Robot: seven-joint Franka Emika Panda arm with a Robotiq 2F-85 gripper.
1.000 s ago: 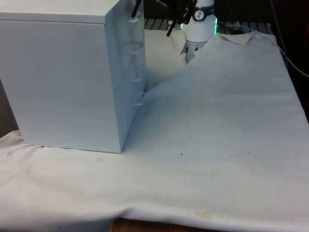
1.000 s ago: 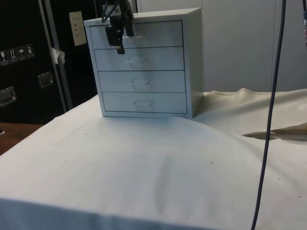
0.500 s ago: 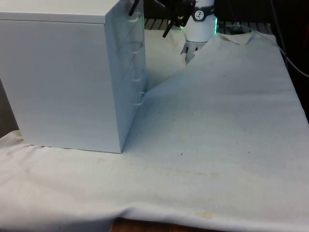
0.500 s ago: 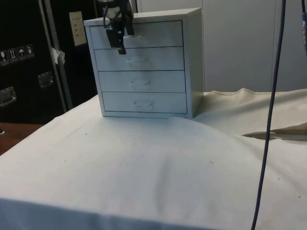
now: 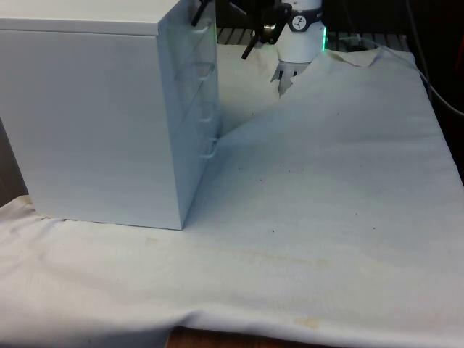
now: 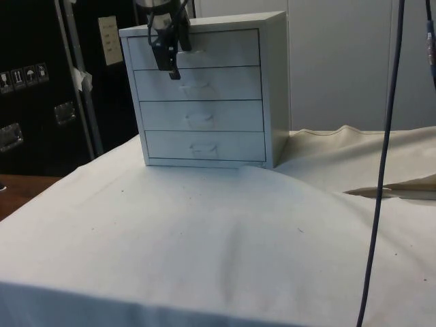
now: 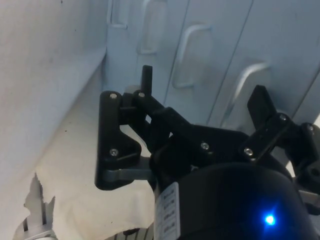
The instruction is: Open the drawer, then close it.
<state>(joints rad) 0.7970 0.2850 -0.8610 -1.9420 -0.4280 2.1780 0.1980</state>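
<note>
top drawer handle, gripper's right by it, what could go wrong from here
The gripper hangs before the top drawer, left of its handle in the side view, so shutting now might miss it. All four drawers of the chest look closed. The chest stands loose on the cloth, so a hard pull could drag it.

White-clothed table (image 5: 326, 217) under a pale four-drawer chest (image 6: 204, 92).

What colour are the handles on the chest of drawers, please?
White, like the drawer fronts; the handles show best in the wrist view.
</note>
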